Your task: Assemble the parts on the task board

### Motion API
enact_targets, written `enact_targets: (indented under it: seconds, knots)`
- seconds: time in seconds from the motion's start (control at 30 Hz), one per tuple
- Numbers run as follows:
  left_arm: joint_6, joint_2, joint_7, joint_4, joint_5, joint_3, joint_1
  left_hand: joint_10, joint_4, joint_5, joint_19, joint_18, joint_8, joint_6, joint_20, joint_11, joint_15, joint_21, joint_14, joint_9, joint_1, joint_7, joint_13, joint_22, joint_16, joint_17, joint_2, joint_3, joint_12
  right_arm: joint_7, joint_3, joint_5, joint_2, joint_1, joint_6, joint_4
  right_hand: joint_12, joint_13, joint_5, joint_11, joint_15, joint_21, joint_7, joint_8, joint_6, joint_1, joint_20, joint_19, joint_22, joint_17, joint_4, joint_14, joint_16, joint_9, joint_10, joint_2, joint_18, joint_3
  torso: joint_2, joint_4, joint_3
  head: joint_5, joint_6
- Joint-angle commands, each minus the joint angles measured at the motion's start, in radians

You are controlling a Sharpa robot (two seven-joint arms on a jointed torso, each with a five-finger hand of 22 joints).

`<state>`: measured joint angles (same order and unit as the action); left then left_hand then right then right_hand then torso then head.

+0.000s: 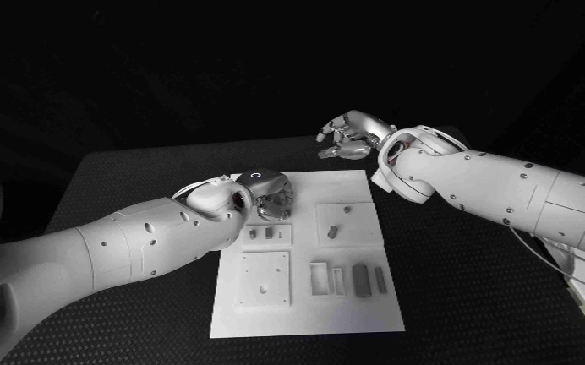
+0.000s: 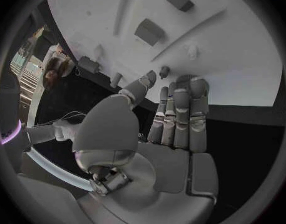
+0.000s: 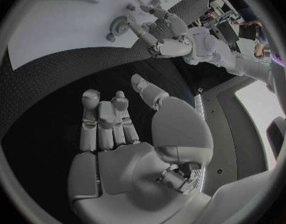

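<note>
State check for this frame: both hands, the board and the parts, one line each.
Left hand: open, holds nothing, fingers extended over the board's far left part.
Right hand: open, empty, above the black table beyond the board.
Task board: flat on the table.
Parts: lying on the board, untouched.

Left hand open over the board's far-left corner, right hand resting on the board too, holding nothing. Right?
Not quite. The right hand is off the task board: the head view shows it over the black table beyond the board's far edge. The rest stands: the left hand is over the board's far-left corner, and the wrist views show both hands with fingers apart, holding nothing.
</note>
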<state>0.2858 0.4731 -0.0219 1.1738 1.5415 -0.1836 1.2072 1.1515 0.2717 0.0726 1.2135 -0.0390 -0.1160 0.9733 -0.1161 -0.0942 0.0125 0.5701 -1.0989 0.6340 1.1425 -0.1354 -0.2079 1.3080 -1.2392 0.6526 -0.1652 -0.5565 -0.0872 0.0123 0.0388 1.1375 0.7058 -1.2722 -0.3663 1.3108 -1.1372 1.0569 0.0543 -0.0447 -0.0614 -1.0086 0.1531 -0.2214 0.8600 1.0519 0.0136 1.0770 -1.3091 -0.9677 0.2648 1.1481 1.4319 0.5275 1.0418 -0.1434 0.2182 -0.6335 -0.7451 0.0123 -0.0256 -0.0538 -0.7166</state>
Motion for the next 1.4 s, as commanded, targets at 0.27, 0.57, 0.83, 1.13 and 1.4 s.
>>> enact_targets:
  seconds: [0.27,0.57,0.83,1.13,1.4]
  knots:
    - [-0.024,-0.019,0.004,-0.024,0.019,0.0,-0.014,0.001,-0.004,0.008,0.018,-0.113,-0.013,0.0,0.001,-0.005,0.002,0.022,-0.02,-0.006,0.011,0.001,0.003,0.024,-0.024,0.0,0.011,-0.011,0.012,0.009,-0.001,0.001,0.003,0.0,0.011,0.006,-0.003,-0.001,0.002,-0.002,0.0,0.005,0.006,0.004,0.002,0.0,0.0,0.005,-0.008,0.002,0.003,-0.008,0.001,-0.001,-0.006,0.008,0.044,0.003,-0.001,0.0005,0.0003,-0.004,-0.004]
    - [-0.036,-0.021,0.001,-0.03,0.019,0.0,-0.018,0.03,-0.002,0.011,0.032,-0.12,-0.023,0.008,-0.004,0.003,0.009,0.044,-0.034,-0.012,0.013,0.002,-0.001,0.024,-0.044,-0.003,0.024,-0.016,0.005,0.009,-0.001,0.001,0.003,0.0,0.011,0.007,-0.003,-0.002,0.002,-0.002,0.0,0.005,0.006,0.004,0.002,0.0,0.0,0.005,-0.008,0.002,0.003,-0.008,0.001,-0.001,-0.006,0.008,0.044,0.003,0.0,-0.0013,-0.0006,-0.006,-0.007]
    - [-0.039,-0.027,0.005,-0.037,0.018,0.0,-0.023,0.04,-0.003,0.012,0.036,-0.121,-0.03,0.015,-0.007,0.006,0.012,0.054,-0.041,-0.016,0.014,0.001,-0.002,0.024,-0.051,-0.007,0.038,-0.022,0.006,0.01,-0.001,0.001,0.0,0.0,0.011,0.005,-0.003,-0.002,0.002,-0.002,0.0,0.005,0.006,0.003,0.002,-0.001,0.0,0.005,-0.008,0.002,0.003,-0.008,0.001,-0.001,-0.006,0.008,0.044,0.003,0.0,-0.0015,-0.0007,-0.005,-0.009]
    - [-0.045,-0.038,0.009,-0.044,0.005,0.0,-0.029,0.044,-0.01,0.012,0.041,-0.123,-0.03,0.01,-0.009,0.007,0.013,0.064,-0.051,-0.023,0.004,0.003,-0.001,0.023,-0.057,-0.014,0.045,-0.025,0.011,0.009,-0.001,0.001,0.002,0.0,0.011,0.007,-0.004,-0.002,0.002,-0.002,0.0,0.005,0.006,0.003,0.002,-0.001,0.0,0.005,-0.008,0.002,0.003,-0.008,0.002,-0.001,-0.006,0.009,0.044,0.003,0.0,-0.0003,-0.0005,-0.007,-0.012]
    - [-0.075,-0.045,-0.004,-0.053,0.008,0.0,-0.032,0.053,-0.01,0.012,0.043,-0.125,-0.036,0.017,-0.01,0.009,0.015,0.069,-0.056,-0.025,0.005,0.001,-0.002,0.023,-0.059,-0.018,0.052,-0.03,0.01,0.009,-0.001,0.001,0.002,0.0,0.011,0.007,-0.004,-0.002,0.002,-0.002,0.0,0.005,0.006,0.003,0.002,-0.001,0.0,0.005,-0.008,0.002,0.003,-0.007,0.002,-0.001,-0.006,0.009,0.044,0.003,0.0,-0.0006,-0.0007,-0.008,-0.014]
